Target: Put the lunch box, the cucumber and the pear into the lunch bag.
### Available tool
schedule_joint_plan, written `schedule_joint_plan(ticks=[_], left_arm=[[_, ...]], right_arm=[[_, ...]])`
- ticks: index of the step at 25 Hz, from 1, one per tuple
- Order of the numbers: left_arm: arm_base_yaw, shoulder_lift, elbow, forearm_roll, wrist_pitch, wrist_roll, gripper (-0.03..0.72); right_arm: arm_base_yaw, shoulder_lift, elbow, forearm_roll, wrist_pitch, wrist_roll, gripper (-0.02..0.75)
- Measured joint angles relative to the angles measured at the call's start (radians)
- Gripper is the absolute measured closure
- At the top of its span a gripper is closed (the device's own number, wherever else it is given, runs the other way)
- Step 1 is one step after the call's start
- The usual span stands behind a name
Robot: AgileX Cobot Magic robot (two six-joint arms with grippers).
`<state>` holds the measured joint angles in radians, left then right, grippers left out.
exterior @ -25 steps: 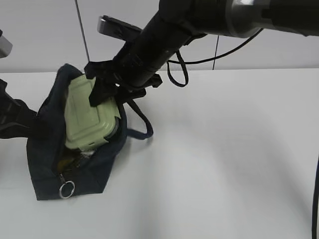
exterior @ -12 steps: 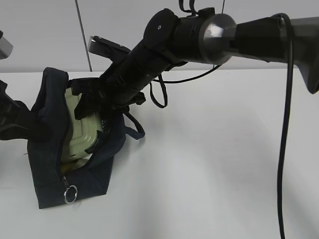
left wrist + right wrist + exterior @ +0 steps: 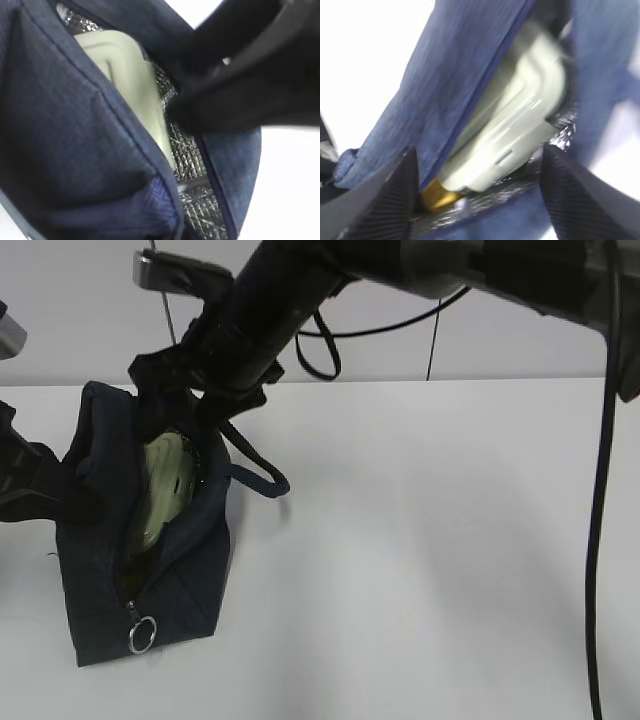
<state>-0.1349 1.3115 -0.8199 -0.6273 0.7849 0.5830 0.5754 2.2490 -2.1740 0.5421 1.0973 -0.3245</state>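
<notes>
The navy lunch bag stands open at the left of the table. The sage-lidded lunch box lies tilted inside it, mostly below the rim, and also shows in the left wrist view and the right wrist view. A yellow-orange bit of the pear shows under the box. The cucumber is hidden. My right gripper is open and empty just above the bag's mouth. My left gripper holds the bag's left rim, where the fabric bunches over its jaws.
The bag's silver lining shows beside the box. A loop handle hangs off the bag's right side, and the metal ring pull hangs at its front. A white wall rises behind the white table.
The right gripper has let go of the lunch box and risen up and to the left. The box has sunk from sticking out of the bag to lying deep inside.
</notes>
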Motion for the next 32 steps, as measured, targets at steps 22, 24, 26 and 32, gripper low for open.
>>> schedule_joint_plan(ticks=[22,24,26,32], left_arm=[[0.000,0.000,0.000,0.000,-0.012,0.000,0.687],[0.000,0.001,-0.002,0.000,-0.015,0.000,0.687],[0.000,0.011,-0.018,0.000,-0.010,0.000,0.687],[-0.007,0.129,-0.164,0.001,0.034,-0.011,0.687]], right_arm=[[0.000,0.091,-0.091,-0.116,0.046,0.090,0.681],[0.000,0.086,-0.091,-0.165,0.051,0.117,0.724],[-0.006,0.070,-0.091,-0.215,0.071,0.146,0.729],[-0.024,-0.040,-0.020,-0.292,0.109,0.174,0.734]])
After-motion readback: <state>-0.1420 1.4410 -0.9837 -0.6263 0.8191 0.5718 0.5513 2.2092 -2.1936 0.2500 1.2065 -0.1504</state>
